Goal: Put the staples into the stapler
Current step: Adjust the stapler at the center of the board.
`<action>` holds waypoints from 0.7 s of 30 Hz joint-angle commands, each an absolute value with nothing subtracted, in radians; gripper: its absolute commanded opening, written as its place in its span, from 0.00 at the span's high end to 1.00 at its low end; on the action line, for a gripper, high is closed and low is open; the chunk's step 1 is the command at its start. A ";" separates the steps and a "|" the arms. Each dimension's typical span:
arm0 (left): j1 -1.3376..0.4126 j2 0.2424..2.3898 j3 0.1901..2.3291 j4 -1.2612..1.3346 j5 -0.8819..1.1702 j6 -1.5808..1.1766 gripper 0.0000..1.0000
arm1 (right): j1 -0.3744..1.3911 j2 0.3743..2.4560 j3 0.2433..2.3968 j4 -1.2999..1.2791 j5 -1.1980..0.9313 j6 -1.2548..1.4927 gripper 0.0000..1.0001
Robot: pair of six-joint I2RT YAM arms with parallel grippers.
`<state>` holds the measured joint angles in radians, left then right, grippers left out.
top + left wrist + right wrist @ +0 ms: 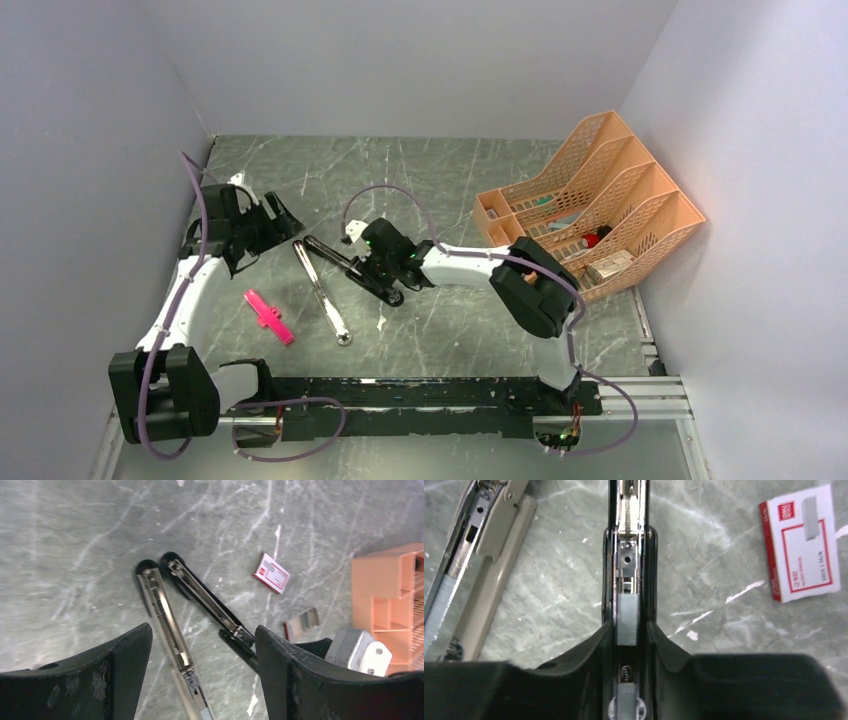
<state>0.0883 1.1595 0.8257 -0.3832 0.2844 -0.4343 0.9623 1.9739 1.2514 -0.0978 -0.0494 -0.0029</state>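
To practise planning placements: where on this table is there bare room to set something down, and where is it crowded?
Bare: the far strip of table between back wall, left end effector and rack; the near patch between silver stapler and right arm. Crowded: the centre, where the right end effector straddles the black stapler beside the silver one.

Robot lab test booth for sure, not an actual office: plain grey walls (420, 60) box in a marble-look table (440, 180), two cabled arms (470, 262) are bolted to a rail (650, 398), with desk stuff like a stapler (629, 530), staple box (804, 542) and orange file rack (620, 170) laid out.
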 commanded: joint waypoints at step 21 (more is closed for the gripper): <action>-0.084 1.186 0.624 -0.010 0.358 -0.744 0.21 | 0.880 1.769 0.963 -0.071 -0.169 -0.135 0.53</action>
